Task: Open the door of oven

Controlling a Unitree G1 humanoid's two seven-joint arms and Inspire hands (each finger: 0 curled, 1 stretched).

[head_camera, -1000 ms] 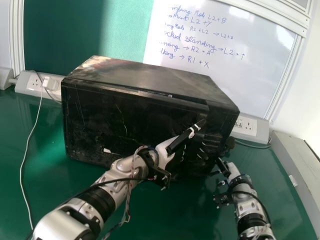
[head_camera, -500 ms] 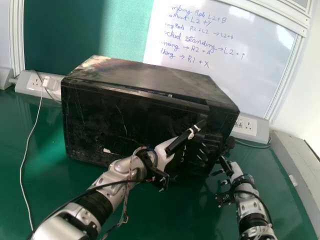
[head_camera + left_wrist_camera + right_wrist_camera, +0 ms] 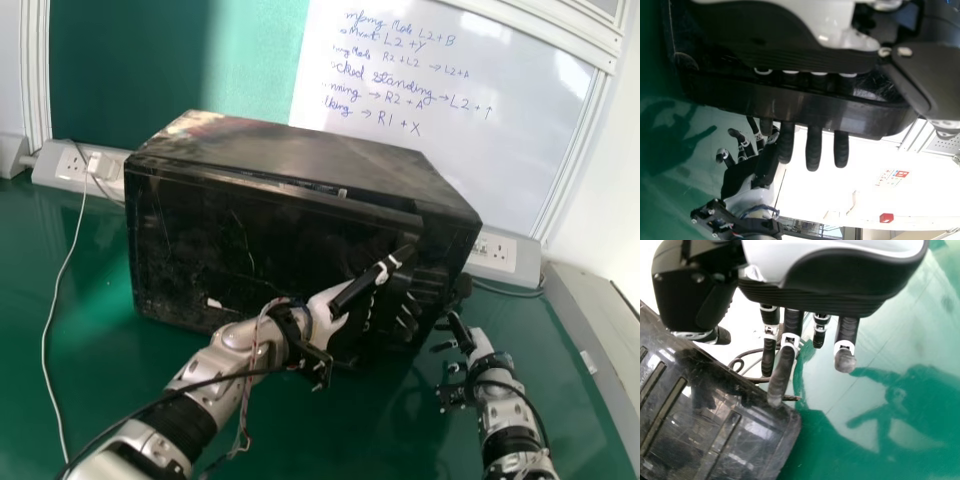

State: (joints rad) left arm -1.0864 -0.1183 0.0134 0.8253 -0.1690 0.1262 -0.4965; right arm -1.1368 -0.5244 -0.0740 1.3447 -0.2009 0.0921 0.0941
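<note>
In the head view, the oven [image 3: 250,240] has part of its front hidden behind the left fingers [image 3: 404,321]. In the left wrist view, a black rim [image 3: 805,107] hides the middle stretch of those fingers, and the red print [image 3: 901,174] beyond their tips is too small to read. Beside the right fingers [image 3: 460,333], the right wrist view's edge cuts off the oven.
</note>
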